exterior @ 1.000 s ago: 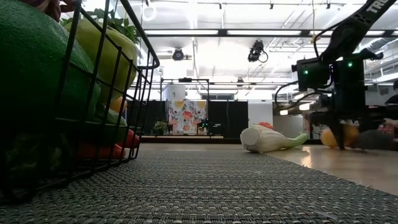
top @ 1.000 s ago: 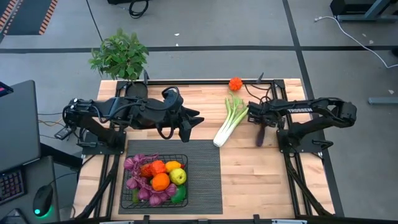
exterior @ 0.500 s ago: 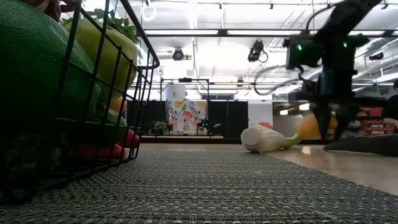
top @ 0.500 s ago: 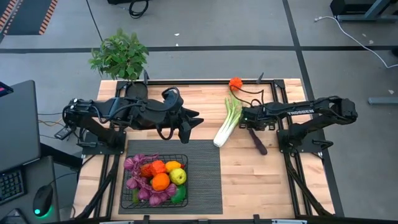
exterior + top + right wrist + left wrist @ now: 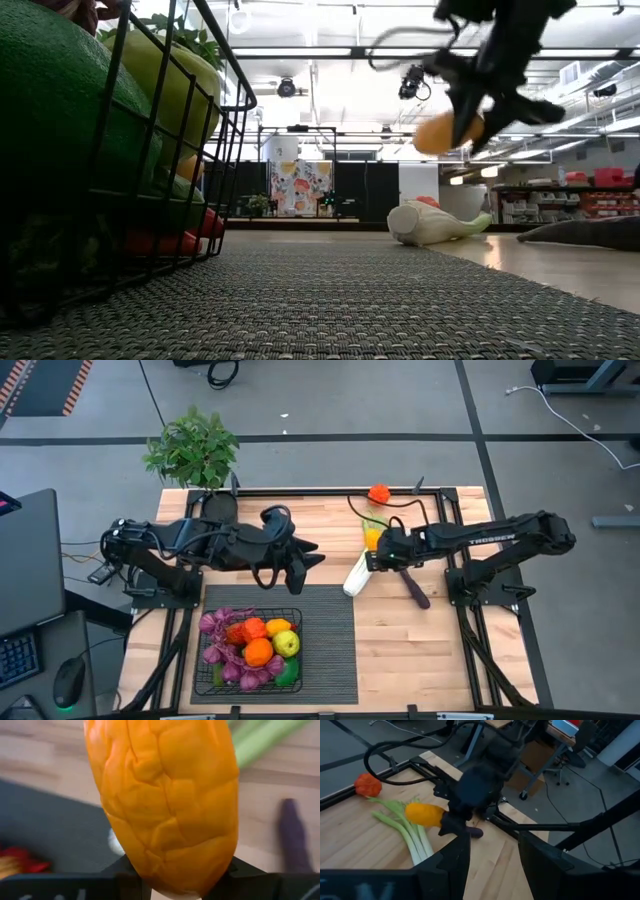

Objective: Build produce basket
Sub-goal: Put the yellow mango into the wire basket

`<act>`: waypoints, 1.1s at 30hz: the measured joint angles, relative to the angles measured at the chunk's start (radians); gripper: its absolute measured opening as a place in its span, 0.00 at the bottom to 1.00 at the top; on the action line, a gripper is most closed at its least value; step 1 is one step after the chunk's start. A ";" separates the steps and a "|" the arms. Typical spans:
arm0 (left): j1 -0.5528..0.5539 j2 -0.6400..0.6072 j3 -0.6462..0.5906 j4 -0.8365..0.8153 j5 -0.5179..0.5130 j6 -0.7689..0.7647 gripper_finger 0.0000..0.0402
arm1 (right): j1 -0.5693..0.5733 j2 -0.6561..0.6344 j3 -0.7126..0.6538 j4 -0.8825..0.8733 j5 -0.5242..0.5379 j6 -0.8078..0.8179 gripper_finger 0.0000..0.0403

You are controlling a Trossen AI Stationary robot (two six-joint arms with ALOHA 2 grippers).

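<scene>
The black wire basket stands on the dark ribbed mat at the near left, filled with purple bulbs, an orange, a green apple and other produce. My right gripper hovers over the table's middle, above the leek, shut on a wrinkled orange piece of produce. The leek lies flat on the wood. A red-orange piece sits at the far edge, and a dark eggplant lies on the table beside the right arm. My left gripper hangs open and empty above the mat's far edge. My right gripper pinches the orange piece between its two fingers at one end. The fingers slant down from the table's right side. The piece sticks out beyond the fingertips, lifted clear, high above the leek and the table.
A potted leafy plant stands at the far left corner. The ribbed mat has free room to the right of the basket. Bare wood lies at the near right. Cables loop at the far edge near the red-orange piece.
My right gripper has risen and swung toward the table's left, from beside the eggplant to above the leek, tipping as it went. The orange piece, on the table a second ago, has gone up with it and now hangs clear.
</scene>
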 joint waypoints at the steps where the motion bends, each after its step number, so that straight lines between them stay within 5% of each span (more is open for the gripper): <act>1: 0.000 0.000 0.000 0.000 0.000 0.000 0.43 | 0.012 0.000 0.018 0.007 0.000 -0.008 0.30; 11: 0.002 -0.007 0.000 0.000 0.000 0.069 0.43 | 0.108 0.000 0.113 0.399 -0.139 -0.234 0.30; 19: 0.022 -0.066 0.000 0.047 -0.001 0.179 0.43 | 0.184 0.023 0.113 0.579 -0.153 -0.367 0.30; 29: 0.041 -0.116 0.001 0.066 -0.009 0.104 0.43 | 0.233 0.294 0.124 1.070 -0.277 -0.349 0.30; 33: 0.029 -0.126 0.000 0.065 -0.008 0.066 0.43 | 0.241 0.414 0.204 1.109 -0.331 -0.389 0.30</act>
